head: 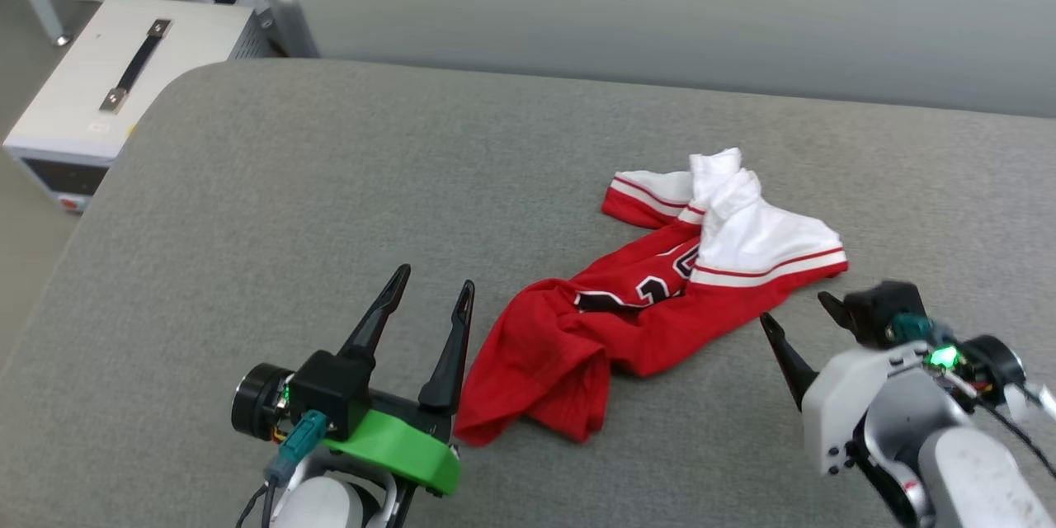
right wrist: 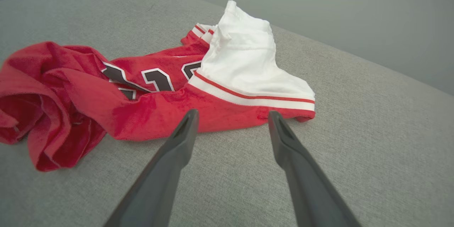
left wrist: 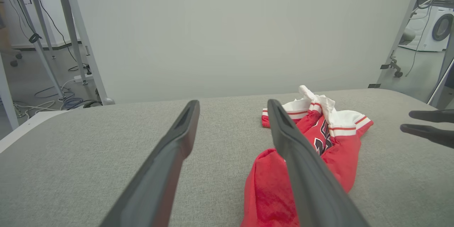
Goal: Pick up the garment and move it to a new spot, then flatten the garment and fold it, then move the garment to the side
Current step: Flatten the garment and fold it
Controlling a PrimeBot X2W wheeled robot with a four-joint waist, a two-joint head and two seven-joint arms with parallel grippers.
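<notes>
Garment crumpled between left claw and right claw, both gaping; head view adds white box.

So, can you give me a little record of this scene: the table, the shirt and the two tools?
table: grey, fabric-covered
garment: red jersey, white sleeves, crumpled on the table
left tool: open, empty, beside the garment's red end
right tool: open, empty, pointing at its white-sleeved end
nearby: white box with dark handle, off the table's left edge
</notes>
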